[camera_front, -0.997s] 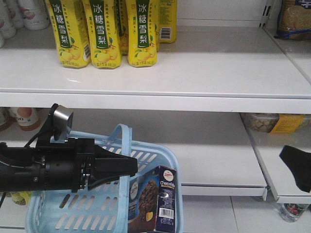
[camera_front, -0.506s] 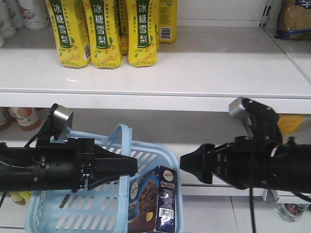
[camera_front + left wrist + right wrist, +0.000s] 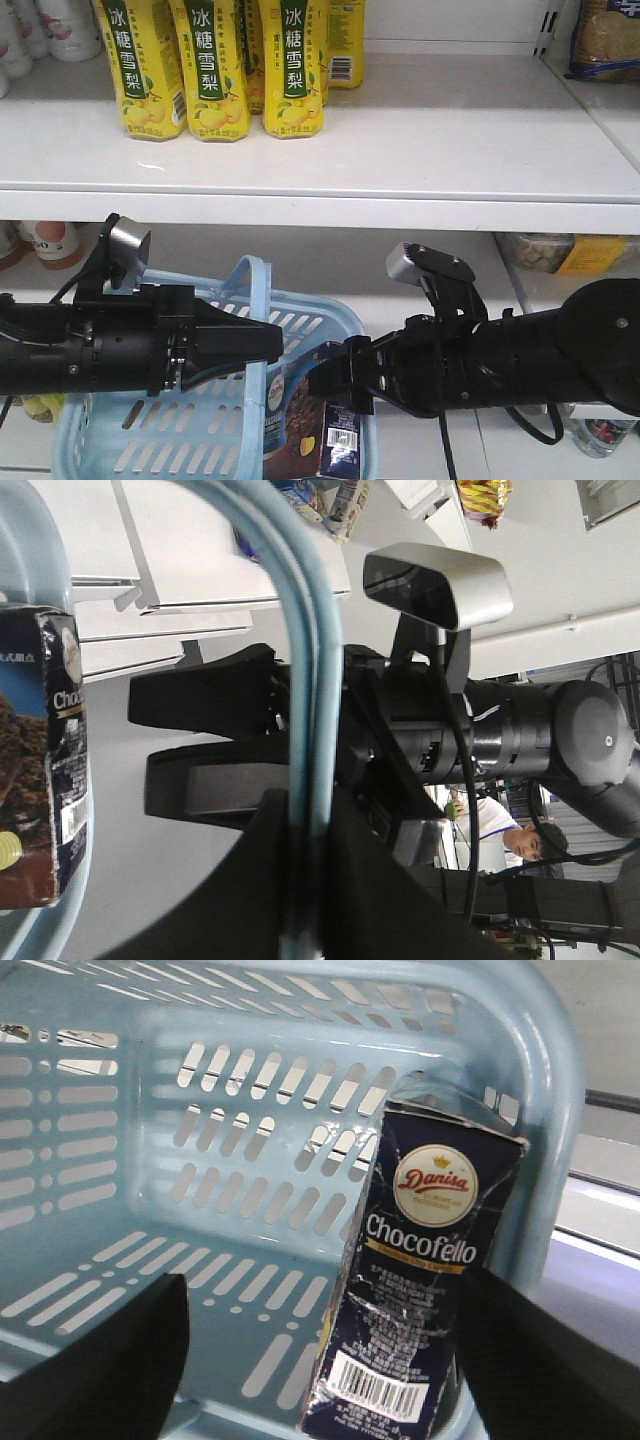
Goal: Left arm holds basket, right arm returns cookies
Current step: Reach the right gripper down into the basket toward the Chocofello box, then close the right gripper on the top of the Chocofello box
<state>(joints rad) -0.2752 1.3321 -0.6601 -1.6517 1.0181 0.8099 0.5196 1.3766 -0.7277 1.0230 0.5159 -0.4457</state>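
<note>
Inside basket (image 3: 200,1220) corner, upright: cookies (image 3: 410,1290) lettered "Danisa Chocofello"; right gripper (image 3: 335,385) spread wide, empty; left gripper (image 3: 262,345) clamped on handle (image 3: 247,272).

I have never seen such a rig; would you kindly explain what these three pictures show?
This is a two-armed robot facing shop shelves. The front view shows both arms: the left hand grips the blue basket by its handle, and the right hand is at the basket's rim. The other two pictures come from a camera on each wrist. The right wrist's looks between that hand's open fingers at a cookie carton standing in the basket's corner, not yet held. Yellow drink cartons stand on the upper shelf.
</note>
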